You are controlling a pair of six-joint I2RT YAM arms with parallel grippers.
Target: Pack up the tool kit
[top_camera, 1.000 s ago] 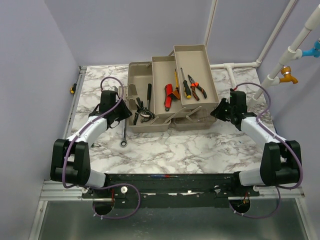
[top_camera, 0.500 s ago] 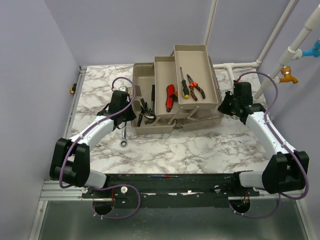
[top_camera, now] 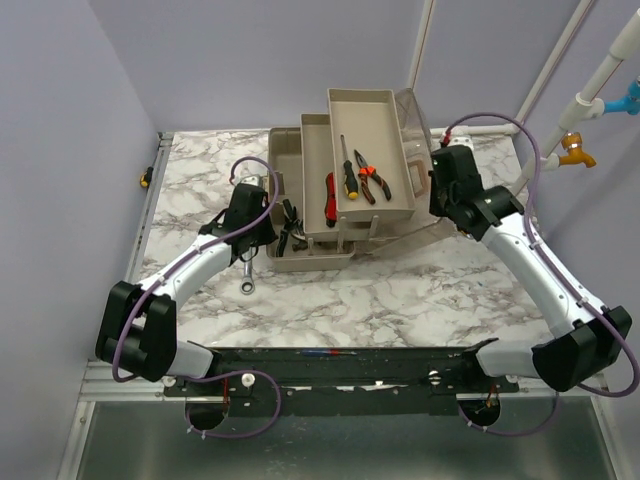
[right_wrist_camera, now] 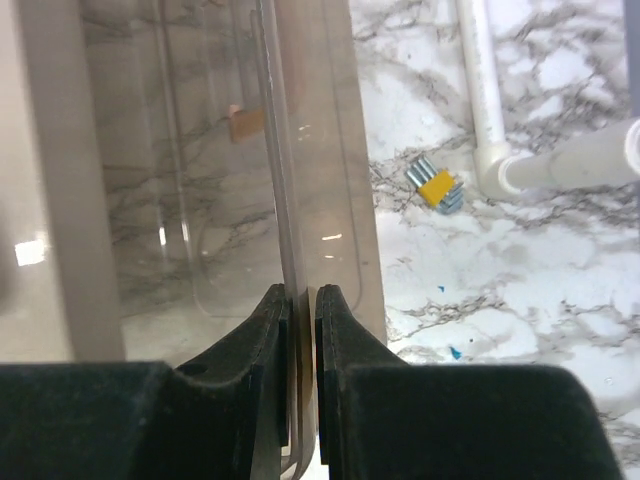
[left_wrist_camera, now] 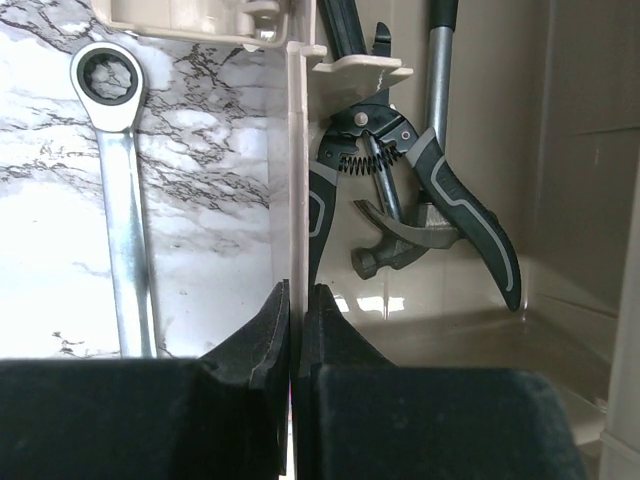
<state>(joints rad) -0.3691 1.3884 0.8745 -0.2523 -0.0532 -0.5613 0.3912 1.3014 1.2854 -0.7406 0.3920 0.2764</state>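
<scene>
Smoky lid (right_wrist_camera: 220, 200) pinched in my right end effector (right_wrist_camera: 298, 305), left end effector (left_wrist_camera: 294, 305) clamped on the toolbox (left_wrist_camera: 292, 150) wall. Closing step, I judge; next, swing lid over trays (top_camera: 385, 110).

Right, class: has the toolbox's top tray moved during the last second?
Yes. The top tray has shifted left: its right edge now sits further from the vertical white pipe behind it, with the right hand clamped on the lid.

wrench (left_wrist_camera: 122, 200) end behind left fingers (left_wrist_camera: 262, 335); hammer (left_wrist_camera: 405, 240) handle off-frame
</scene>
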